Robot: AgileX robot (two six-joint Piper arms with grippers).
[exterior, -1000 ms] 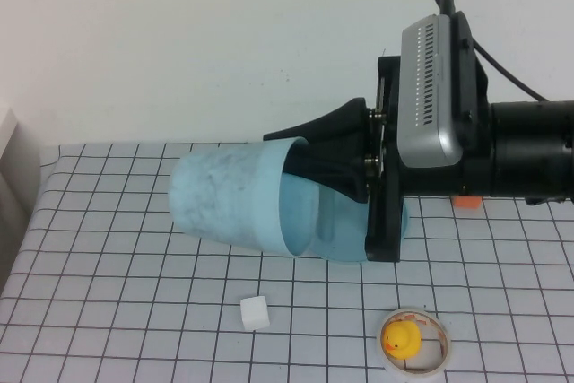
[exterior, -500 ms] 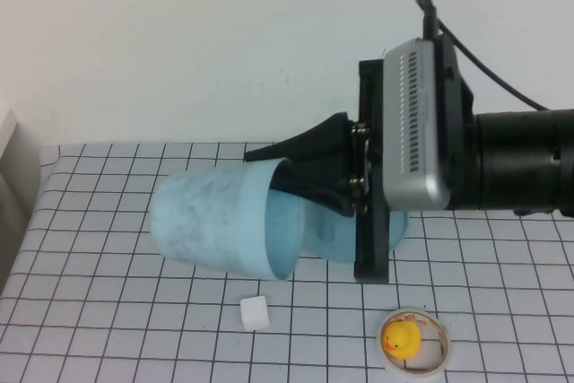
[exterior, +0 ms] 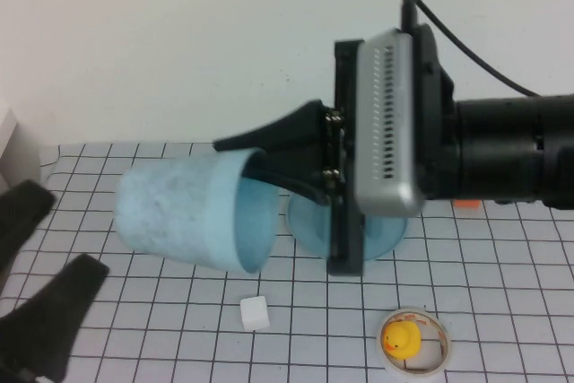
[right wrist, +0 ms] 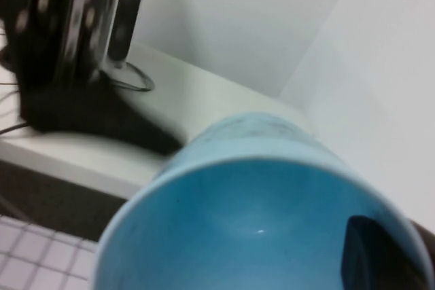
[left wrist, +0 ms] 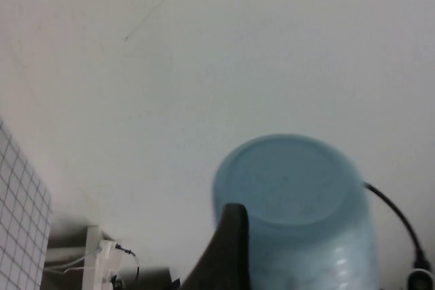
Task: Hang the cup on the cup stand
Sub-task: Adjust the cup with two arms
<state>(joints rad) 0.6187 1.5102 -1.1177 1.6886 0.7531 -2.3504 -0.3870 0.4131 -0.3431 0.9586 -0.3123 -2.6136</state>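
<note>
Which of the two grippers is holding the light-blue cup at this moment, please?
The right gripper, reaching in from the right, is shut on the cup, pinching its rim and carrying it sideways above the table. The left gripper is open, at the left edge.

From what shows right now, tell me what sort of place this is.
Probably a robot test bench: a grid-marked table against a bare white wall, and small props, a yellow duck in a tape ring and a white cube.

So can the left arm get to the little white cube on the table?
Probably yes. The left gripper, jaws open and empty, sits high above the table's near left, and only bare grid lies between it and the white cube. The right gripper holds the cup about as high up, out of the way.
</note>
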